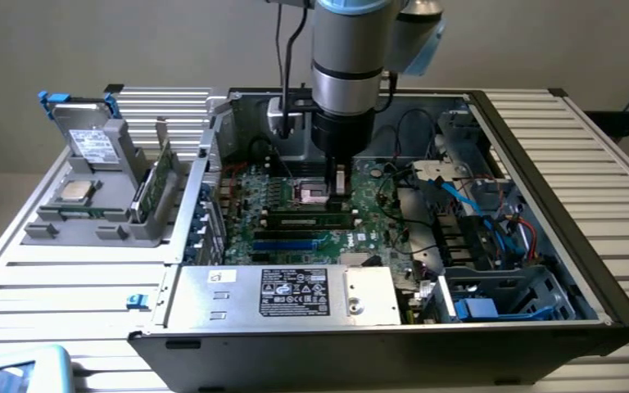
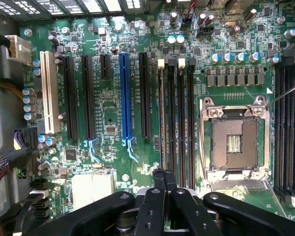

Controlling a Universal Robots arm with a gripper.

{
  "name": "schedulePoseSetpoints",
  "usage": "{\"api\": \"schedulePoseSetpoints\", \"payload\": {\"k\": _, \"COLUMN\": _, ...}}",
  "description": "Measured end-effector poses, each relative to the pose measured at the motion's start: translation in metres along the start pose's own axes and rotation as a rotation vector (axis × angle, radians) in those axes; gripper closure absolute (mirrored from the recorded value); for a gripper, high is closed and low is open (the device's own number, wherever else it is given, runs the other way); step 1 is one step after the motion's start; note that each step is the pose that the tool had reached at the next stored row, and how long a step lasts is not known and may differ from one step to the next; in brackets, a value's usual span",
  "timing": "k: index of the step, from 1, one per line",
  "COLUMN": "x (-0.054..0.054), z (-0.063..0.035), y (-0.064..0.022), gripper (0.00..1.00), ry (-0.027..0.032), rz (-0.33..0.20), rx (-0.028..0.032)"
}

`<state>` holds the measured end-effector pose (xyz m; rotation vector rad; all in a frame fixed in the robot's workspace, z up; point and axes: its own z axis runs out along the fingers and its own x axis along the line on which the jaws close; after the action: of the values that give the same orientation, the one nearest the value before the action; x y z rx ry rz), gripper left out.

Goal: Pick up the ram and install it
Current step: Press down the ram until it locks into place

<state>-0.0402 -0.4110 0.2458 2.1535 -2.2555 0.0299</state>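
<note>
The ram (image 1: 309, 219), a narrow green stick with dark chips, sits on edge in one of the black slots of the motherboard (image 1: 386, 213) inside the open computer case. My gripper (image 1: 340, 190) hangs straight down from the arm over the end of that stick toward the exterior view's right. In the wrist view my gripper (image 2: 164, 178) is shut, its two fingertips (image 2: 159, 178) pressed together with nothing between them, right above one end of the long black memory slots (image 2: 174, 118). Whether the tips touch the ram I cannot tell.
The empty processor socket (image 2: 234, 142) lies beside the slots. Blue and black cables (image 1: 462, 196) and a drive cage (image 1: 500, 299) fill the case's right side; a silver power supply (image 1: 292, 295) sits at the front. A grey rack (image 1: 101, 221) outside holds another green board (image 1: 153, 187) and a silver chip (image 1: 78, 192).
</note>
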Motion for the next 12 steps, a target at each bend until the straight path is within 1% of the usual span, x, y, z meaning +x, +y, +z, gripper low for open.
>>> {"api": "schedulePoseSetpoints", "payload": {"k": 4, "x": -0.0004, "z": 0.0047, "y": -0.0013, "gripper": 0.89, "ry": -0.0001, "rz": 0.0, "rx": 0.0018}}
{"api": "schedulePoseSetpoints", "payload": {"k": 7, "x": -0.0013, "z": 0.0053, "y": -0.001, "gripper": 0.89, "ry": 0.0001, "rz": 0.0, "rx": 0.0026}}
{"api": "schedulePoseSetpoints", "payload": {"k": 8, "x": -0.0013, "z": 0.0054, "y": -0.001, "gripper": 0.89, "ry": 0.0011, "rz": 0.0, "rx": 0.0031}}
{"api": "schedulePoseSetpoints", "payload": {"k": 9, "x": -0.0016, "z": 0.0058, "y": -0.0009, "gripper": 0.89, "ry": 0.003, "rz": 0.0, "rx": 0.0046}}
{"api": "schedulePoseSetpoints", "payload": {"k": 12, "x": -0.004, "z": 0.0073, "y": 0.0, "gripper": 0.89, "ry": 0.0094, "rz": 0.001, "rx": 0.0171}}
